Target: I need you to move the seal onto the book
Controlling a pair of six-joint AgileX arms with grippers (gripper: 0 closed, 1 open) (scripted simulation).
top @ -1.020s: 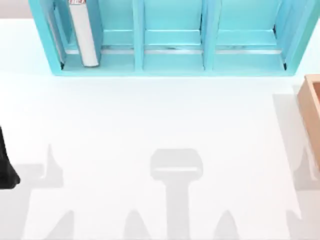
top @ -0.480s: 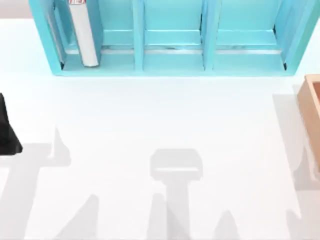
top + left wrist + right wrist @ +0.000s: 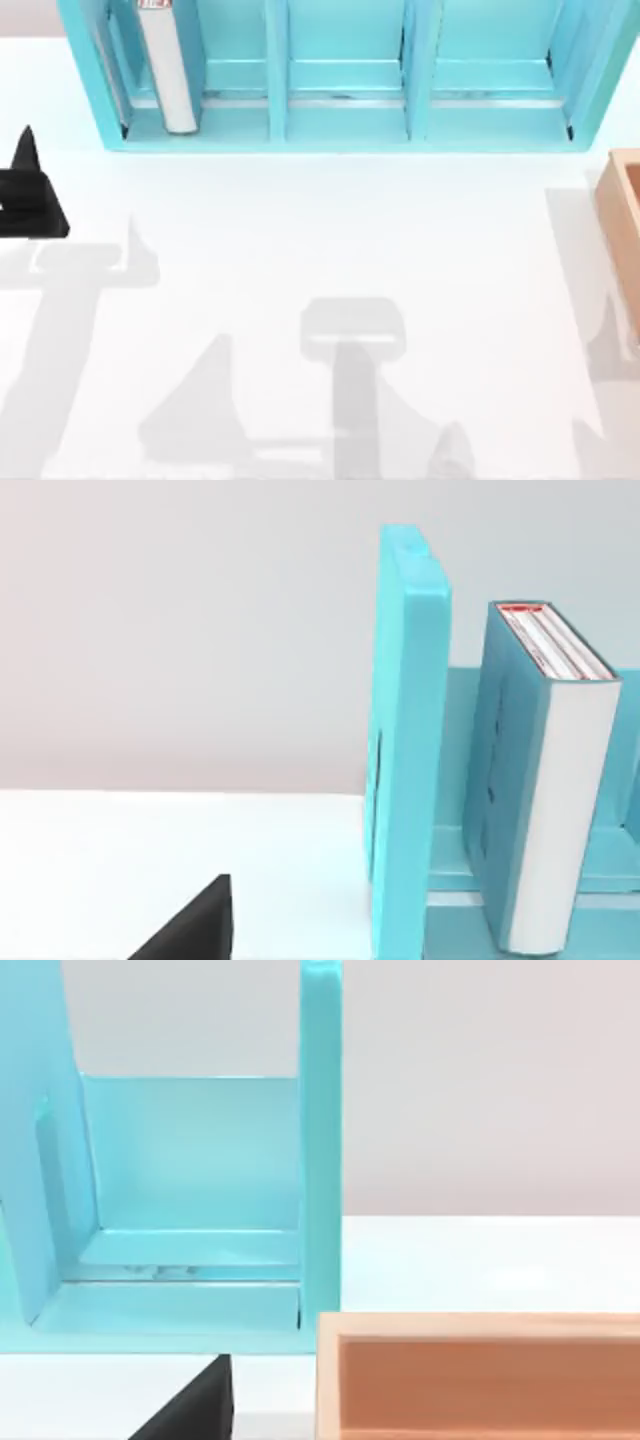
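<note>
The seal is out of view. The book [image 3: 166, 72] stands upright in the leftmost compartment of the light-blue shelf unit [image 3: 345, 135] at the back of the table, its white spine facing the front. In the left wrist view the book [image 3: 505, 770] shows its teal cover just behind the shelf's side wall [image 3: 405, 740]. My left gripper [image 3: 30, 195] hangs at the table's left edge, a little in front of and left of the shelf's left corner, with nothing seen in it. A black part of my right gripper [image 3: 195, 1405] shows in the right wrist view.
A tan wooden box [image 3: 625, 215] sits at the table's right edge, in front of the shelf's right end; it is the open box [image 3: 480, 1375] in the right wrist view. The shelf's other compartments hold nothing. Arm shadows lie across the white table.
My left gripper has moved along the table's left edge away from the front, toward the shelf's left corner. Its shadow shifted with it. The book and box stayed put.
</note>
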